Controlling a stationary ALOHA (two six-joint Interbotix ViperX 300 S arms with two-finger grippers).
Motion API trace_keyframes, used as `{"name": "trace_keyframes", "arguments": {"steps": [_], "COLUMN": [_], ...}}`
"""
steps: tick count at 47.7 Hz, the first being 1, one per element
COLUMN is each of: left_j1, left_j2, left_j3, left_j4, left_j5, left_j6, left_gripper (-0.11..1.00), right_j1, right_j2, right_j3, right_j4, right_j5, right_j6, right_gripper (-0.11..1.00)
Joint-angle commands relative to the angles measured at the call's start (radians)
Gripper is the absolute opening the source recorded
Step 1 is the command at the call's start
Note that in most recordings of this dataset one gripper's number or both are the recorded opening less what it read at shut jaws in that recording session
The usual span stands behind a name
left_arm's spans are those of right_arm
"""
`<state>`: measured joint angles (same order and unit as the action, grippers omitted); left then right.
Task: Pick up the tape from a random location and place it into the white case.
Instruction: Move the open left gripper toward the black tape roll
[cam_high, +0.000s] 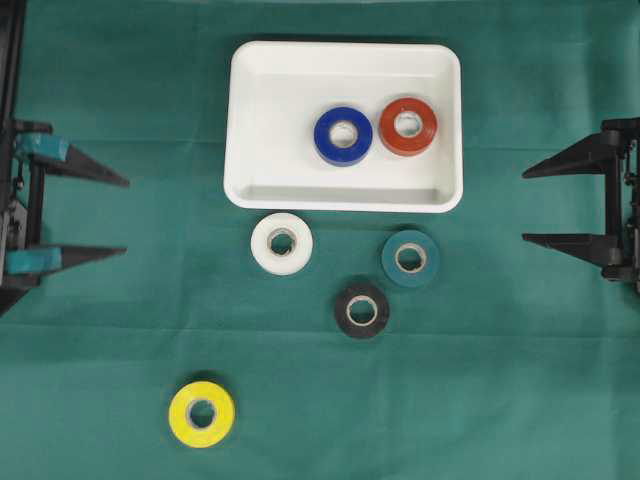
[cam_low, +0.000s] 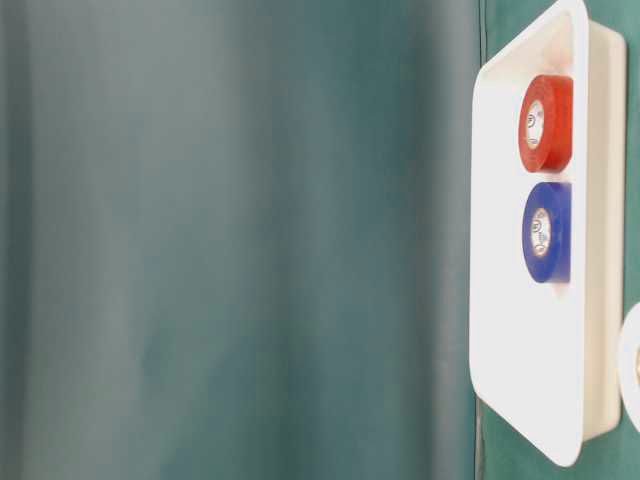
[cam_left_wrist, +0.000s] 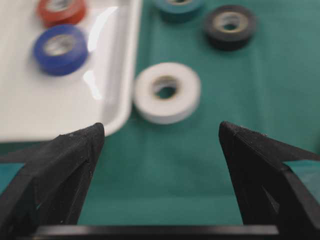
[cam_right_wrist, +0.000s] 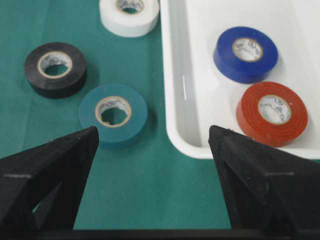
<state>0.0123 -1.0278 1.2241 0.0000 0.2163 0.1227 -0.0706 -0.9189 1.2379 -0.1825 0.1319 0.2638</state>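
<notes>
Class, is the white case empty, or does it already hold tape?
Not empty: the white case holds a blue roll and a red roll.

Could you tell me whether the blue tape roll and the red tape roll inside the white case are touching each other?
Apart. The table-level view shows a strip of the white case floor between the red roll and the blue roll.

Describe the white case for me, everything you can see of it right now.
The white case is a shallow rectangular tray of glossy white plastic with rounded corners and a raised rim. It lies flat and open on the green cloth, toward the far middle of the table in the overhead view. Inside, a blue tape roll and a red tape roll lie flat side by side, right of centre; the rest of its floor is bare. Neither gripper touches it. A white tape roll lies on the cloth just outside its near rim.
</notes>
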Motion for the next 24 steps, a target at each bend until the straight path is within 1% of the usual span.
{"name": "trace_keyframes", "arguments": {"steps": [1, 6, 10, 16, 24], "left_j1": [-0.046, -0.072, -0.075, -0.075, -0.077], "left_j2": [0.006, 0.006, 0.006, 0.008, 0.023], "left_j3": [-0.020, -0.020, -0.020, -0.020, -0.023], "left_j4": [-0.003, -0.003, -0.003, -0.003, -0.003], "left_j5": [-0.005, -0.003, 0.006, 0.014, -0.026], "left_j6": [-0.009, -0.038, -0.052, -0.055, -0.057], "left_gripper": [0.93, 0.93, 0.93, 0.93, 0.93], "right_j1": [0.003, 0.003, 0.003, 0.003, 0.003], "right_j2": [0.003, 0.003, 0.003, 0.003, 0.003], "right_j3": [-0.018, -0.018, -0.020, -0.020, -0.020], "right_j4": [0.000, 0.002, 0.002, 0.002, 0.002], "right_j5": [-0.003, -0.002, -0.002, -0.002, -0.002], "right_j6": [0.002, 0.002, 0.002, 0.002, 0.002], "right_gripper": [0.85, 0.85, 0.85, 0.85, 0.85]}}
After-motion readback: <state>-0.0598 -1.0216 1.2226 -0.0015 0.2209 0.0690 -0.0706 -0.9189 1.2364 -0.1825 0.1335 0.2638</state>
